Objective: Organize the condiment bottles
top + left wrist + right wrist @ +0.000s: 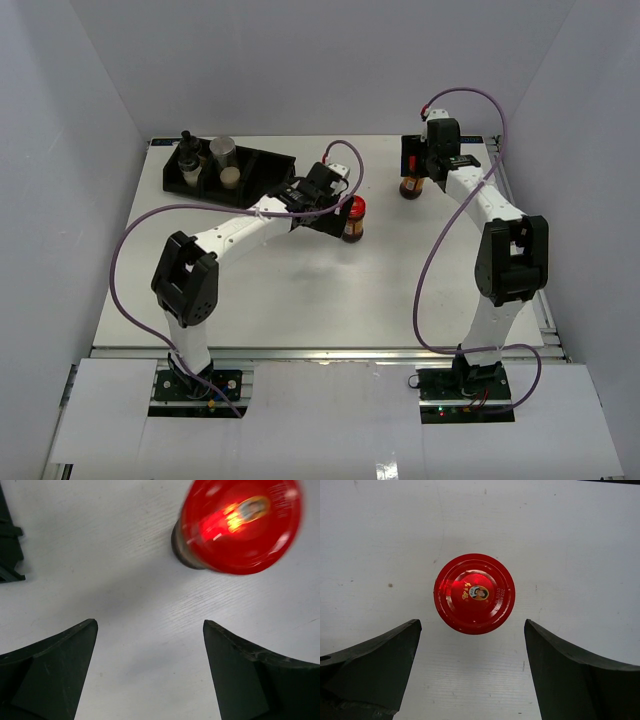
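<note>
A dark-brown jar with a red lid stands upright at mid-table. My left gripper is just left of it, open and holding nothing. In the left wrist view this jar sits beyond and to the right of the open gripper, clear of both fingers. A second red-lidded jar stands at the far right. My right gripper hovers over it, open. The right wrist view shows that lid just ahead of the open gripper, untouched. The clear shaker with a black top and the silver-lidded jar stand in the tray.
The black compartmented tray lies at the far left of the table, and its corner shows in the left wrist view. White walls enclose the table on three sides. Purple cables loop above both arms.
</note>
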You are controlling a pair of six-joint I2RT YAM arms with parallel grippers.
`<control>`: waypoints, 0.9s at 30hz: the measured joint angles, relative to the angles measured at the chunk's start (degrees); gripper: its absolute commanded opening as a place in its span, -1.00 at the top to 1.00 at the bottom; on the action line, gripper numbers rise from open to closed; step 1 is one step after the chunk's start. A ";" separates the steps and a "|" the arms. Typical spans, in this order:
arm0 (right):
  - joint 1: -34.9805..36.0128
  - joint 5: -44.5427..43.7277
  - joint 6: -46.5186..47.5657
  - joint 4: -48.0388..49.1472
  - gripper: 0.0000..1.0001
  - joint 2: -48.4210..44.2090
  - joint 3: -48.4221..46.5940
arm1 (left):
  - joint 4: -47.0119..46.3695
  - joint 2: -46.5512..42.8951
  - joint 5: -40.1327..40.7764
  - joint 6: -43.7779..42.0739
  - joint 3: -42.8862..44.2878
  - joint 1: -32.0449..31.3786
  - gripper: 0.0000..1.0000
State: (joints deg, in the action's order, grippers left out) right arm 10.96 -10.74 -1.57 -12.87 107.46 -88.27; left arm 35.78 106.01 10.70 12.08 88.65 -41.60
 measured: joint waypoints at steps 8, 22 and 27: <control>-0.09 0.04 0.50 0.69 -0.81 -2.81 0.02 | 2.07 3.12 -2.53 -0.44 11.54 -0.28 -0.96; -0.96 0.45 0.54 1.06 -0.81 -3.61 0.07 | 10.68 18.89 -3.07 -1.58 29.79 -2.46 -0.96; -1.42 0.46 0.54 1.18 -0.81 -3.78 0.63 | 12.65 21.65 -2.83 -1.58 30.64 -2.39 -0.96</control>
State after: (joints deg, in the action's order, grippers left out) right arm 9.55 -10.28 -1.04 -11.70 103.69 -87.64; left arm 48.43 127.66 7.87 10.50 119.29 -44.00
